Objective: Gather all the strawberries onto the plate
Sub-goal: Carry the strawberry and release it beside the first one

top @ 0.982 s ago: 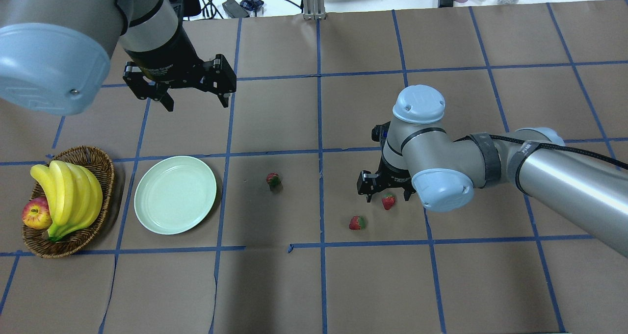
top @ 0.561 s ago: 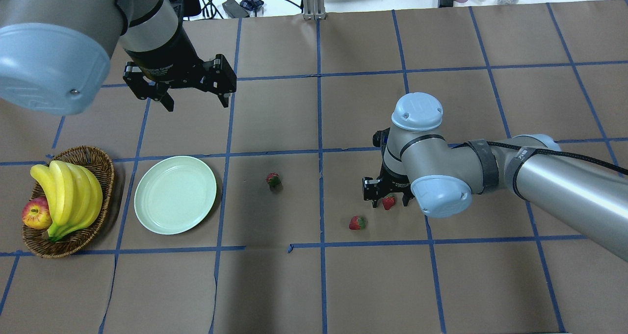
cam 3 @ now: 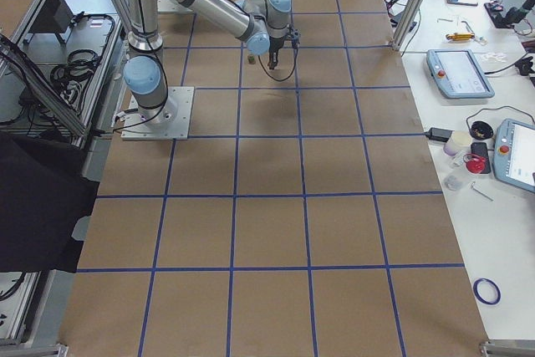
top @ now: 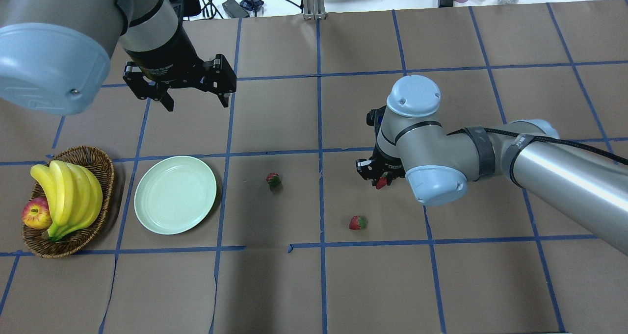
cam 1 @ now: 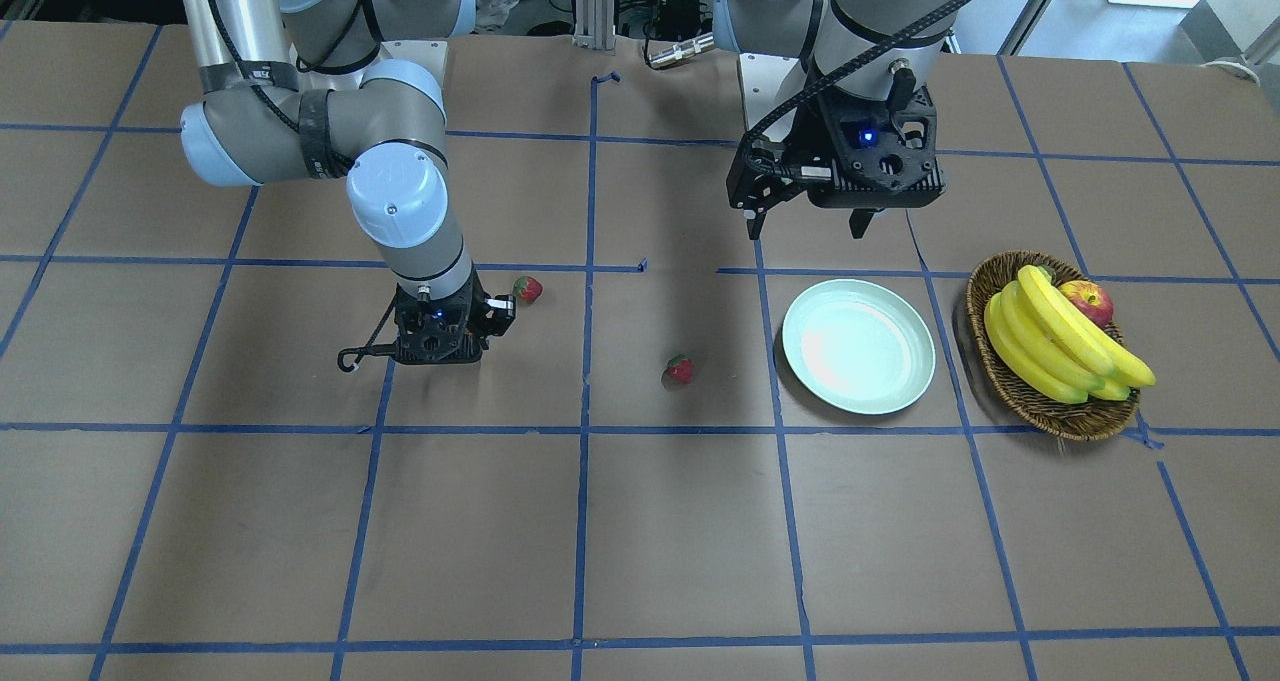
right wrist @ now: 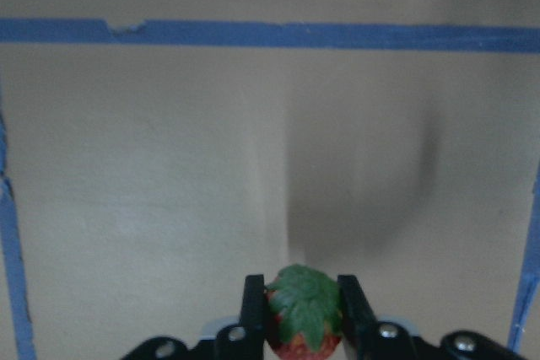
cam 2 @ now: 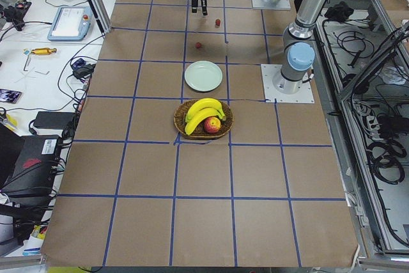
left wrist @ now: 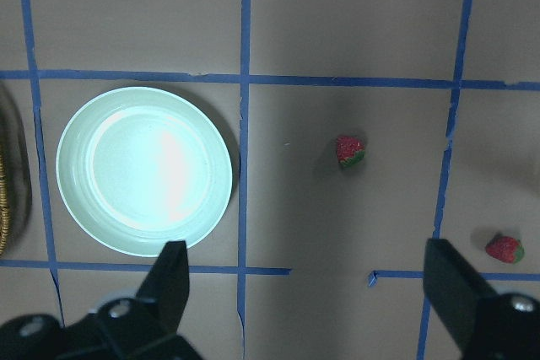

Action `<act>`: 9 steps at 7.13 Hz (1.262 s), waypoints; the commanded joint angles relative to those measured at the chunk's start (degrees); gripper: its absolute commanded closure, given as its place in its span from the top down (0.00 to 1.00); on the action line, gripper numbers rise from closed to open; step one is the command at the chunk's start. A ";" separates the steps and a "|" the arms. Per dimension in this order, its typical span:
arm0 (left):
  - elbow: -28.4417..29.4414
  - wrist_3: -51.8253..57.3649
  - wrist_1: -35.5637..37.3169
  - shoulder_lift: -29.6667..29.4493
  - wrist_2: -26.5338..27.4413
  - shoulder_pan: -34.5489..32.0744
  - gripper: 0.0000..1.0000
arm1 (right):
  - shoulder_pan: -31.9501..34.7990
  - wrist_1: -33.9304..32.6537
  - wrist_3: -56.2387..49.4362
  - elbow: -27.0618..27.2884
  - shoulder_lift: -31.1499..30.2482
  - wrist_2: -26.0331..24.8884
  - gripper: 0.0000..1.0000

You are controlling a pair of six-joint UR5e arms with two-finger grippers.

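A strawberry (right wrist: 304, 326) is pinched cap-up in the right tool (right wrist: 301, 288), well to the robot's right of the plate (top: 175, 201), prob. for carrying over; 2 more strawberries (top: 273, 179) (top: 357, 222) are seen on the desk (top: 441, 285) between, w/ the left tool (top: 196, 103) held spread beyond the plate.

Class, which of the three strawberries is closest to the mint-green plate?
The strawberry in the square next to the plate. Another loose strawberry lies farther off, and the third strawberry, farthest, is held in the right gripper.
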 commanded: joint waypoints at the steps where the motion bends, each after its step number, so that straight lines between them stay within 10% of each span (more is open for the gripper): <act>1: 0.09 0.00 0.00 0.09 -0.08 0.00 1.00 | 6.75 -0.78 9.08 -4.32 2.65 0.40 0.00; 6: 0.09 0.35 0.00 0.35 0.01 0.00 1.00 | 19.28 -11.24 28.03 -10.22 11.98 0.40 0.00; 7: 0.18 0.44 0.00 0.44 0.01 0.00 1.00 | 19.37 -11.25 28.11 -10.05 12.07 0.58 0.62; 8: 0.18 0.35 0.00 0.44 0.01 0.00 1.00 | 19.28 -10.55 26.64 -9.44 11.81 0.93 1.00; 9: 0.26 0.44 0.00 0.53 0.01 0.00 1.00 | 19.28 -9.58 23.75 -9.52 11.20 0.58 1.00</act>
